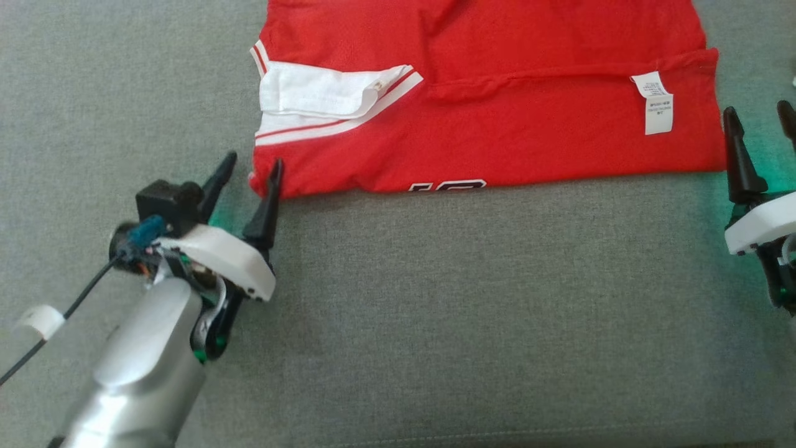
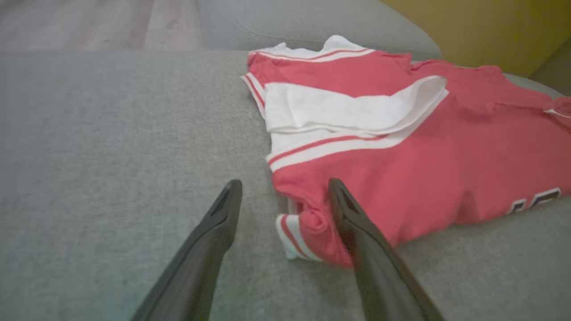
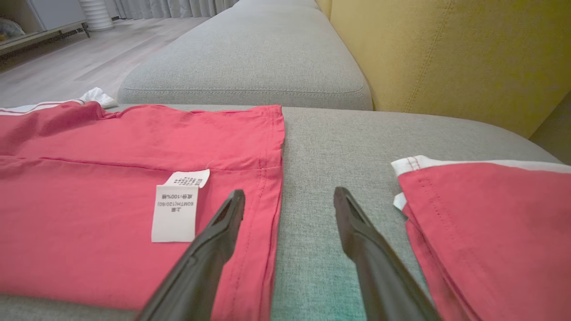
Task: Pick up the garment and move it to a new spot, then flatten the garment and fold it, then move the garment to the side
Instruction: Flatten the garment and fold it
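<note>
1. Garment (image 1: 497, 93) (image 2: 401, 178) (image 3: 111, 200): a red jersey with white, red-striped trim, lying folded and fairly flat on the grey sofa cushion (image 1: 435, 311) (image 2: 111, 133) (image 3: 312, 147), at the far middle of the head view.
2. A white sleeve (image 1: 311, 93) lies folded across its left end, and a white care label (image 1: 653, 102) (image 3: 174, 214) sits near its right hem.
3. The left pincer (image 1: 254, 165) (image 2: 285, 185) stands wide and holds nothing. It straddles the garment's rolled near-left corner, with one finger over the red cloth and the other over bare cushion.
4. The right pincer (image 1: 757, 111) (image 3: 290, 194) is also spread wide and empty at the right hem. One finger lies over the hem's edge, the other over bare cushion.
5. In the right wrist view a second red piece with white edging (image 3: 482, 223) lies further right on the cushion, apart from the garment.
6. Behind it rises a yellow backrest (image 3: 446, 53), and a pale wooden floor (image 3: 67, 67) lies beyond the sofa.
</note>
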Motion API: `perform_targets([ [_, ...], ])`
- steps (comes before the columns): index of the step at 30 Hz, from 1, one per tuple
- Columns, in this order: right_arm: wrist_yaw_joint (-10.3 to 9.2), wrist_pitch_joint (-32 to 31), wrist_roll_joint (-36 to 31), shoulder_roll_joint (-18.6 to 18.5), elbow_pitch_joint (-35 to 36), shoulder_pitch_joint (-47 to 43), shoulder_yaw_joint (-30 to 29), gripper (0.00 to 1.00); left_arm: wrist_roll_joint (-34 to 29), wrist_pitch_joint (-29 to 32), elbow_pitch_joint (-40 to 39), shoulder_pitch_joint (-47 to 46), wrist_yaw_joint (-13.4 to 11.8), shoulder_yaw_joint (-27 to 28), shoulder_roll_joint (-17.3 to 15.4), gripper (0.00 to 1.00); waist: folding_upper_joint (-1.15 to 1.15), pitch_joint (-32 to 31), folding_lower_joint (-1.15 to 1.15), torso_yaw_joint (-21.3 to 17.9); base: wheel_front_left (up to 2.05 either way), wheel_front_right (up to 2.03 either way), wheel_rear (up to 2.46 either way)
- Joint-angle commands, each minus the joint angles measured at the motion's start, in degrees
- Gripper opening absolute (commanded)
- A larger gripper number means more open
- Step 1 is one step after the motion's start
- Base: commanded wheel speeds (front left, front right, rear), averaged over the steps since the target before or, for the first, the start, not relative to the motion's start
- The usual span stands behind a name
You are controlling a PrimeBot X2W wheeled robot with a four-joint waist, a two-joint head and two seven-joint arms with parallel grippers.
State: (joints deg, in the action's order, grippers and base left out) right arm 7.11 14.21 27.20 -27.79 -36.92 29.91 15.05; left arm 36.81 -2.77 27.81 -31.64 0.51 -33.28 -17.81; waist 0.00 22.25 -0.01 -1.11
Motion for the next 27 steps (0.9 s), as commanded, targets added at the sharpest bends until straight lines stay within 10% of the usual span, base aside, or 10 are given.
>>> perform_targets([
  [1, 0.37, 0.77, 0.05, -1.06, 1.52, -1.01, 0.23, 1.00, 0.24, 0.39, -1.84, 0.48, -0.21, 2.03, -2.23, 1.00, 0.00, -0.04, 0.01, -0.02, 0.00, 0.00, 0.00],
  [6, 0.37, 0.78, -0.33, -0.75, 1.80, -1.06, -0.28, 1.00, 0.88, 3.81, -4.79, 1.88, 0.28, 0.88, -3.36, 0.98, 0.00, 0.06, 0.01, -0.17, 0.00, 0.00, 0.00],
  [9, 0.37, 0.78, -0.61, -0.56, 2.07, -1.07, -0.27, 1.00, 0.46, 4.14, -7.03, 2.14, 0.11, 0.52, -4.08, 0.00, 0.00, 0.00, 0.01, -0.15, 0.00, 0.00, 0.00],
  [21, 0.37, -0.09, 8.36, -0.17, -3.68, -2.08, 7.80, 0.97, 0.18, 4.11, -14.15, 5.43, -2.01, 0.83, -6.88, 0.00, 0.00, -1.11, 0.01, 0.99, 0.00, 0.00, 0.00],
  [22, 0.37, -0.37, 9.23, -0.28, -4.20, -1.90, 8.45, 0.80, 0.34, 4.05, -14.43, 5.65, -2.10, 0.89, -6.88, 0.00, 0.00, -1.16, 0.01, 1.10, 0.00, 0.00, 0.00],
  [24, 0.37, -0.78, 10.93, -0.52, -4.63, -1.56, 10.05, 0.05, 0.75, 3.74, -14.86, 6.08, -2.16, 1.04, -6.74, 0.00, 0.00, -1.25, 0.01, 1.26, 0.00, 0.00, 0.00],
  [27, 0.37, -1.06, 12.56, -1.06, -4.30, -1.38, 12.22, 0.00, 1.00, 3.31, -15.07, 6.49, -2.10, 1.02, -6.57, 0.00, 0.00, -1.39, 0.01, 1.33, 0.00, 0.00, 0.00],
])
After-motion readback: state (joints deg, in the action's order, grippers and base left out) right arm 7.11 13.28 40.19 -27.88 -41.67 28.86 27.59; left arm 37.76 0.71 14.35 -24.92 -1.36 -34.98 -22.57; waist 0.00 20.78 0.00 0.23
